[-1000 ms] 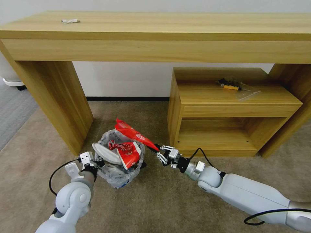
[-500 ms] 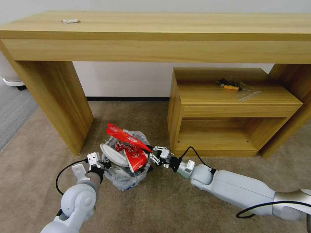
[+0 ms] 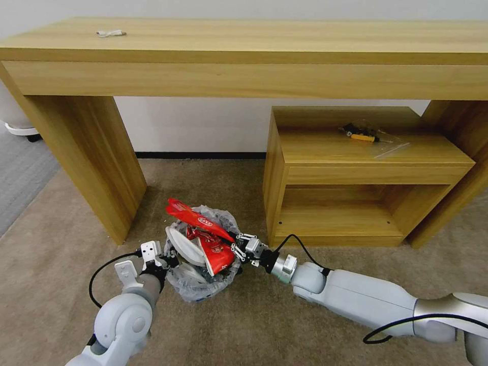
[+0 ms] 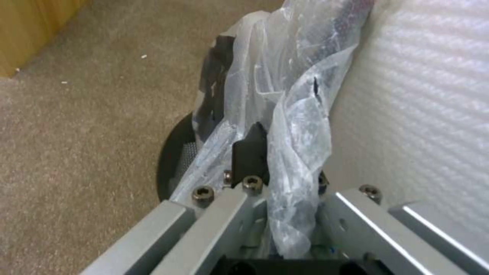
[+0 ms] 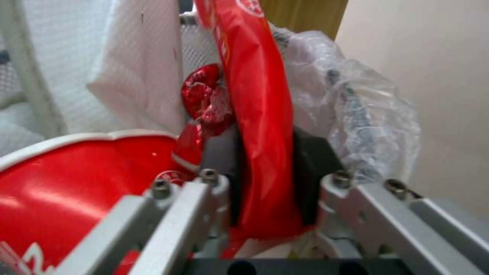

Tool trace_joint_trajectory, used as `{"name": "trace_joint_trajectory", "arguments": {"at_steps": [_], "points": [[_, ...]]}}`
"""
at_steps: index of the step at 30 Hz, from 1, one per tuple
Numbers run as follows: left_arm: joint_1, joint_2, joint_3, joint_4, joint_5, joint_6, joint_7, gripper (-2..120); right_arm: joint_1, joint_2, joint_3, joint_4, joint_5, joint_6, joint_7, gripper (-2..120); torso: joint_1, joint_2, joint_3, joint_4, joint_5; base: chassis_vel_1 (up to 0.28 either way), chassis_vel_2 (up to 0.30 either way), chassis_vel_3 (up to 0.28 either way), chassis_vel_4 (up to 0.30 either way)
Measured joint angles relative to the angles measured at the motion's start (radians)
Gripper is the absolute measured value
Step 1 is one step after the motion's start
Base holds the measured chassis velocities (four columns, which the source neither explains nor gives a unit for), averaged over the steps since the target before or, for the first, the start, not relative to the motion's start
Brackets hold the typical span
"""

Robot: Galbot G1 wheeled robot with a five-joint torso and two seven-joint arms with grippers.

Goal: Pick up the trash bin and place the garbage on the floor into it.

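Red wrapper (image 5: 259, 126) pinched in right claw (image 3: 237, 248) over trash bin (image 3: 203, 282).

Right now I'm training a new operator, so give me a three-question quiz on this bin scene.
1. True or false: the right gripper has let go of the long red wrapper.
2. What is the left gripper clamped on? A) the desk leg B) the trash bin's bag-lined rim C) the red paper cup
3. Fill in: the white slipper sits ___ the bin.

Key: 1 false; 2 B; 3 inside.
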Motion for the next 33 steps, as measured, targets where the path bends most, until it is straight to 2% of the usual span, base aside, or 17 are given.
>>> {"name": "trace_joint_trajectory", "arguments": {"at_steps": [2, 4, 6, 8, 9, 11, 14, 15, 17, 19, 33], "points": [[0.003, -0.001, -0.002, -0.002, -0.003, 0.0, 0.0, 0, -0.004, -0.002, 0.0, 0.008, -0.002, 0.0, 0.0, 37, 0.0, 0.0, 0.0, 0.0, 0.0, 0.0, 0.0, 0.0, 0.0], [0.004, -0.001, -0.003, -0.003, -0.004, 0.0, 0.0, 0, -0.004, -0.004, 0.001, 0.011, -0.002, 0.0, -0.002, 41, 0.0, 0.0, 0.0, 0.0, 0.0, 0.0, 0.0, 0.0, 0.0], [0.005, -0.004, -0.003, -0.002, -0.004, 0.0, 0.001, 0, -0.004, -0.008, 0.004, 0.013, -0.002, 0.0, -0.004, 52, 0.0, 0.0, 0.0, 0.0, 0.0, 0.0, 0.0, 0.0, 0.0], [0.005, -0.007, -0.001, 0.002, -0.005, 0.0, 0.002, 0, -0.003, -0.01, 0.005, 0.015, -0.003, 0.001, -0.007, 55, 0.0, 0.0, 0.0, 0.0, 0.0, 0.0, 0.0, 0.0, 0.0], [0.005, -0.012, 0.004, 0.007, -0.004, 0.0, 0.003, 0, -0.001, -0.013, 0.006, 0.017, -0.004, 0.001, -0.011, 63, 0.0, 0.0, 0.0, 0.0, 0.0, 0.0, 0.0, 0.0, 0.0], [0.005, -0.014, 0.006, 0.009, -0.004, 0.0, 0.003, 0, 0.0, -0.013, 0.007, 0.018, -0.004, 0.002, -0.013, 65, 0.0, 0.0, 0.0, 0.0, 0.0, 0.0, 0.0, 0.0, 0.0], [-0.001, -0.025, 0.015, 0.022, -0.003, 0.0, 0.004, 0, 0.0, -0.019, 0.018, 0.021, -0.004, 0.005, -0.017, 81, 0.0, 0.0, 0.0, -0.0001, 0.0001, 0.0, 0.0, 0.0, 0.0], [-0.001, -0.025, 0.015, 0.022, -0.003, 0.0, 0.004, 0, 0.0, -0.019, 0.018, 0.021, -0.004, 0.005, -0.017, 81, 0.0, 0.0, 0.0, -0.0001, 0.0001, 0.0, 0.0, 0.0, 0.0], [-0.006, -0.027, 0.019, 0.034, -0.003, 0.001, 0.004, 0, -0.004, -0.024, 0.026, 0.028, -0.004, 0.005, -0.016, 91, 0.0, 0.0, 0.0, 0.0, -0.0001, 0.0, 0.0, 0.0, 0.0], [-0.009, -0.028, 0.02, 0.039, -0.005, 0.001, 0.005, 0, -0.005, -0.027, 0.029, 0.035, -0.002, 0.004, -0.015, 95, 0.0, 0.0, 0.0, 0.0, 0.0002, 0.0, 0.0, 0.0, 0.0], [-0.035, -0.012, 0.014, 0.107, -0.016, 0.0, -0.005, 0, -0.005, -0.036, 0.036, 0.079, 0.009, 0.001, -0.002, 91, 0.0, 0.0, 0.0, 0.0, 0.0, 0.0, 0.0, 0.0, 0.0]]}}
